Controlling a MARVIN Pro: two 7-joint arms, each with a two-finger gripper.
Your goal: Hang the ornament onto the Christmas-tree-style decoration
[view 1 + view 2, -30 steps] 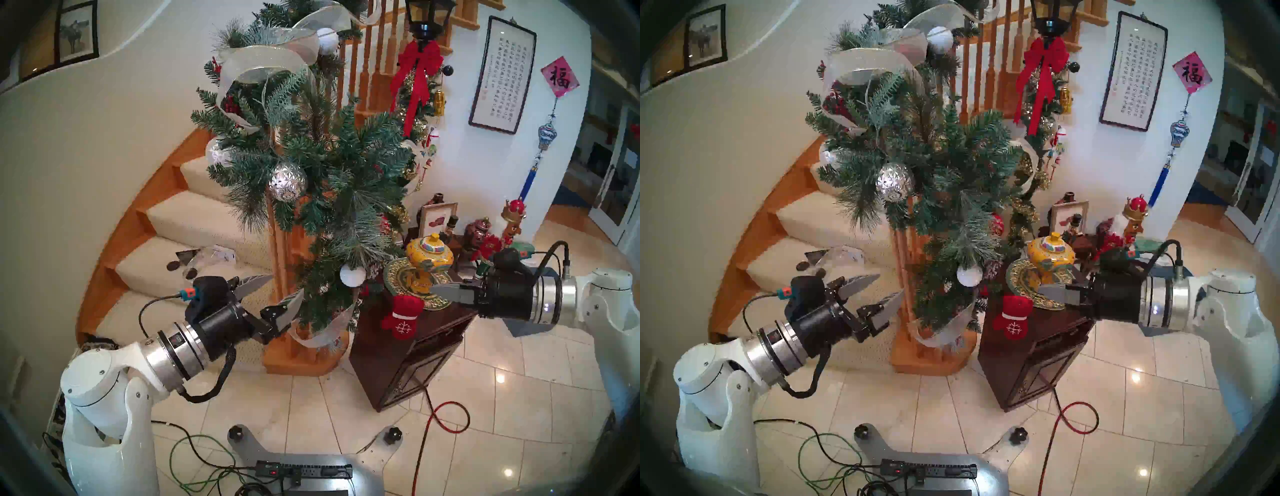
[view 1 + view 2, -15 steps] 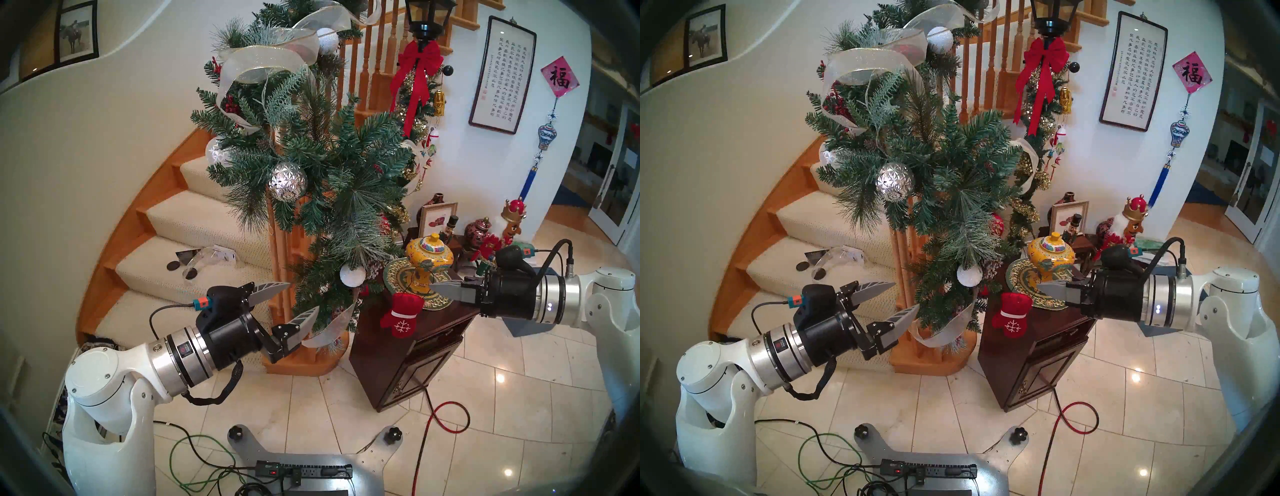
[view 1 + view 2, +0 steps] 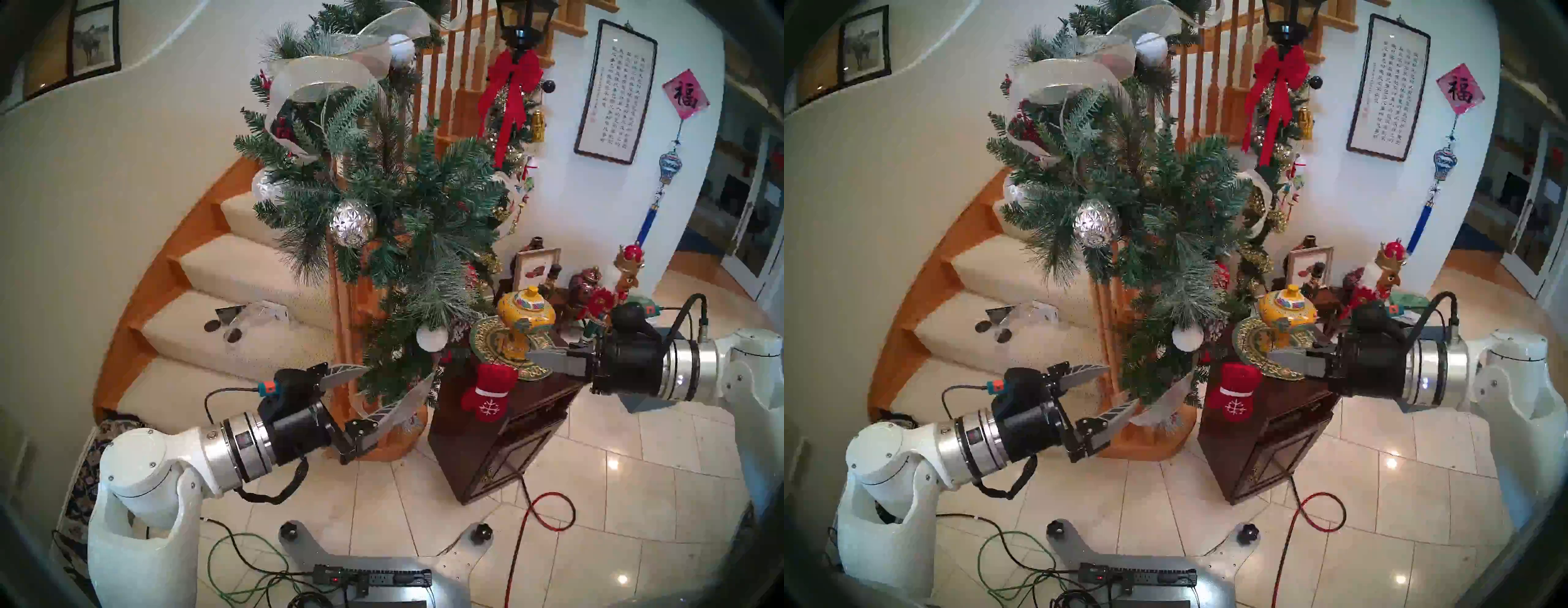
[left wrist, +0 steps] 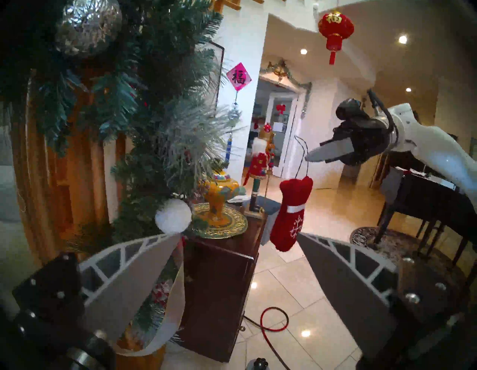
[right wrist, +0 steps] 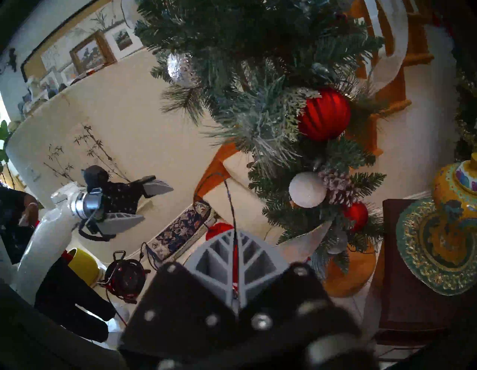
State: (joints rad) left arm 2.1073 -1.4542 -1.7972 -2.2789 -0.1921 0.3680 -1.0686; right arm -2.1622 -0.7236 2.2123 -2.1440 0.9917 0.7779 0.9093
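- The big green pine garland (image 3: pixel 394 204) fills the middle of the head view, wrapped on the stair post. It has not moved. The red mitten is not on it yet.
- The left arm has come down and gone a bit toward the middle of the head view. A second ago it sat higher, beside the stairs.
- The left gripper (image 3: pixel 373 388) is spread wide and holds nothing. Its two fingers now sit on each side of the garland's bottom tip, where the silver-white ribbon (image 3: pixel 373 407) curls. I cannot tell if they touch the needles.
- I think this arm is getting ready to hold a branch steady, so the loop has a place to go.
- The right gripper (image 3: pixel 532 356) has hardly moved. It is squeezed tight on the thin dark loop (image 4: pixel 302 155) of the mitten.
- The red mitten (image 3: pixel 488 392) hangs from that loop in the air, right of middle in the head view. It is in front of the dark wooden cabinet (image 3: pixel 505 441), near the white glittery ball (image 3: pixel 432 337) but apart from it.
- The loop still has to go over a branch tip.
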